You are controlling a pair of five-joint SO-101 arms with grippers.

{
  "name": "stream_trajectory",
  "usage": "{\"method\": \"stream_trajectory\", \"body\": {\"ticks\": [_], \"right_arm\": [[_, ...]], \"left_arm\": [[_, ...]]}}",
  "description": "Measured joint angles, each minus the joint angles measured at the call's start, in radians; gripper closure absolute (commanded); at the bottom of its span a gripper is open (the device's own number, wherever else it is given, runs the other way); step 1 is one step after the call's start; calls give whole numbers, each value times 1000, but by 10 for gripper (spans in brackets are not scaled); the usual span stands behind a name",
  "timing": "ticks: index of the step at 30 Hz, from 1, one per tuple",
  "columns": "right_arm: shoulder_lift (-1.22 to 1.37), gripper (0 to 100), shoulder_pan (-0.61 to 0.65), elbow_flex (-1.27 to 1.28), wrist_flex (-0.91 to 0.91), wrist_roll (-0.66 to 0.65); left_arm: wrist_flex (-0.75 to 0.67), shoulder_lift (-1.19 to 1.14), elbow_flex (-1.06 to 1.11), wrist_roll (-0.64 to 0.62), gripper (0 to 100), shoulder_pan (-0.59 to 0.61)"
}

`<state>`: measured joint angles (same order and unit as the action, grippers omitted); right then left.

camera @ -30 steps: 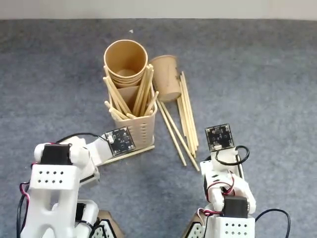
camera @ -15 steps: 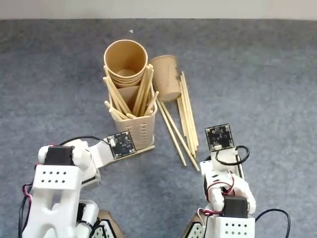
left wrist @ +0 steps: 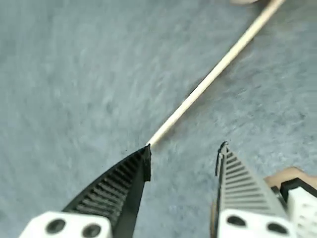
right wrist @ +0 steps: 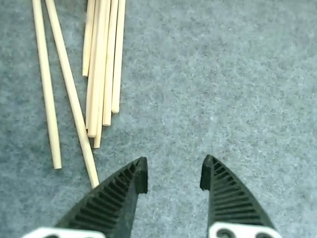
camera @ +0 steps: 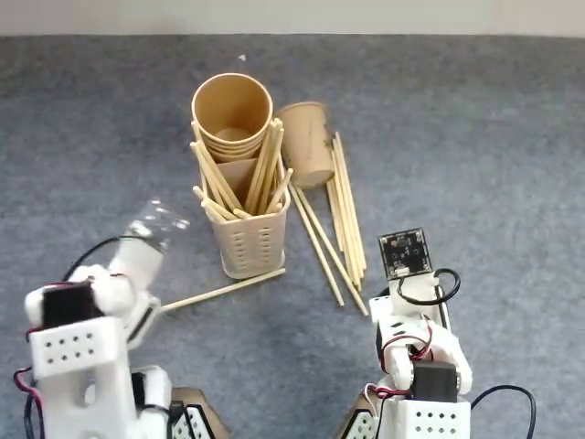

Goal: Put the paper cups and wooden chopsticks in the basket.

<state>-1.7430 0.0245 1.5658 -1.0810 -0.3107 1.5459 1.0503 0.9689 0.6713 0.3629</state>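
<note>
The left gripper point(left wrist: 185, 146) was spread and empty, 1 fingertip point(left wrist: 140, 159) at the end of a chopstick point(left wrist: 213, 72) lying on the carpet point(camera: 475, 137) by the basket point(camera: 249, 245). The right gripper point(right wrist: 174, 159) was also spread. If pinched so near its end, the stick could tilt and slip out.

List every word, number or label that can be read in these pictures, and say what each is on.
None can be read.
The basket, the paper cups and the loose chopsticks show no print.
The small circuit board near them carries marks too small to read.
</note>
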Motion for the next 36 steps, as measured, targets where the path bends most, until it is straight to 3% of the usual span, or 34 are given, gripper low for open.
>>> {"method": "stream_trajectory", "body": {"ticks": [3,7,15,24,36], "right_arm": [[0,816,0,0,0,0],[0,816,0,0,0,0],[0,816,0,0,0,0],[0,816,0,0,0,0],[0,816,0,0,0,0]], "left_arm": [[0,-75,0,-6,780,84],[-28,-212,-18,-103,777,94],[-158,-566,-140,-137,776,-68],[-215,-832,-264,109,780,-137],[-224,-898,-204,235,823,-133]]}}
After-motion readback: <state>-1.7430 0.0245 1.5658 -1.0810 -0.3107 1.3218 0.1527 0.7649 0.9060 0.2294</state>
